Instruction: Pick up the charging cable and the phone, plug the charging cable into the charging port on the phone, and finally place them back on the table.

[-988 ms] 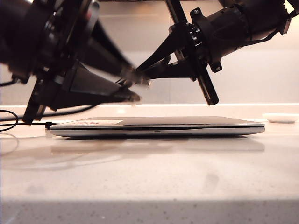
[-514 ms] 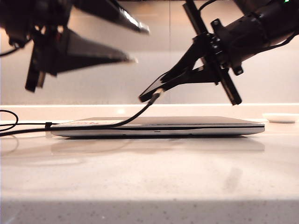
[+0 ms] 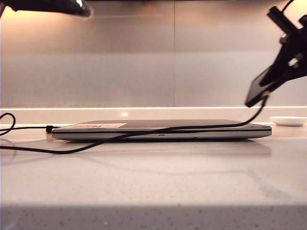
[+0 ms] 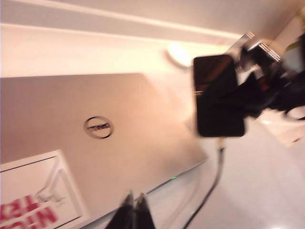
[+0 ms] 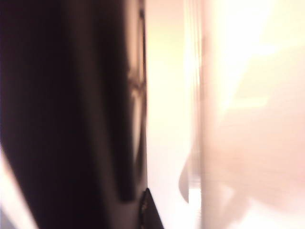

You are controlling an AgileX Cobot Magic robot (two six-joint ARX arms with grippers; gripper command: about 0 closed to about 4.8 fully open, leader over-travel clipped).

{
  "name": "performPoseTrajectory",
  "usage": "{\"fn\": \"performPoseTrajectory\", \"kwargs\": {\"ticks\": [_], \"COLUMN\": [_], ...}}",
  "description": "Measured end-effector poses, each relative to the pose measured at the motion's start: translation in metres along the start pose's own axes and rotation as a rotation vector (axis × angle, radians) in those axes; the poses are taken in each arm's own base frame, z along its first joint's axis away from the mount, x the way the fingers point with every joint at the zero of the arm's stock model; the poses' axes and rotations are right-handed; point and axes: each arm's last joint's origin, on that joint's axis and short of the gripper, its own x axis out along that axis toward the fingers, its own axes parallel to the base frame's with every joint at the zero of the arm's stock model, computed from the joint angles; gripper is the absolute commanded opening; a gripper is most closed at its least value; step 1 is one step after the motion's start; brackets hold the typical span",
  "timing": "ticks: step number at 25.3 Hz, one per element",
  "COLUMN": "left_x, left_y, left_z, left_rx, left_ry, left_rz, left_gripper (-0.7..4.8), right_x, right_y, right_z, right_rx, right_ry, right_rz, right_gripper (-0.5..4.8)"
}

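Observation:
My right gripper point(image 3: 278, 72) hangs at the far right above the table point(image 3: 153, 187), shut on the phone point(image 3: 259, 88), a thin black slab tilted edge-on. The charging cable point(image 3: 144, 133) drops from the phone's lower end, passes in front of the laptop and trails left onto the table. In the left wrist view the phone point(image 4: 219, 95) shows flat-on in the right gripper point(image 4: 250, 98), with the charging cable point(image 4: 217, 174) hanging below it. My left gripper point(image 4: 134, 202) is shut and empty, high above the laptop; only its tip point(image 3: 79, 6) shows at the exterior view's top left. The phone point(image 5: 71, 114) fills the left part of the right wrist view.
A closed silver laptop point(image 3: 163, 128) lies across the middle of the table, a sticker on its lid point(image 4: 33, 195). A second black cable with a small black plug point(image 3: 49, 128) lies at the left. A white dish point(image 3: 288, 120) sits at the back right.
The left gripper let go, rose up and to the left, then shut empty. The right gripper carried the phone to the right, dragging the plugged-in cable in front of the laptop.

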Motion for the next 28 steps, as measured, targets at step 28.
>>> {"fn": "performPoseTrajectory", "kwargs": {"ticks": [28], "left_x": [-0.001], "left_y": [0.007], "left_z": [-0.002], "left_rx": [0.063], "left_ry": [0.041], "left_rz": [0.049], "left_gripper": [-0.05], "right_x": [0.024], "right_y": [-0.030], "right_z": [0.052], "right_rx": [0.008], "right_ry": [0.331], "right_rz": [-0.385], "right_gripper": [1.90]}}
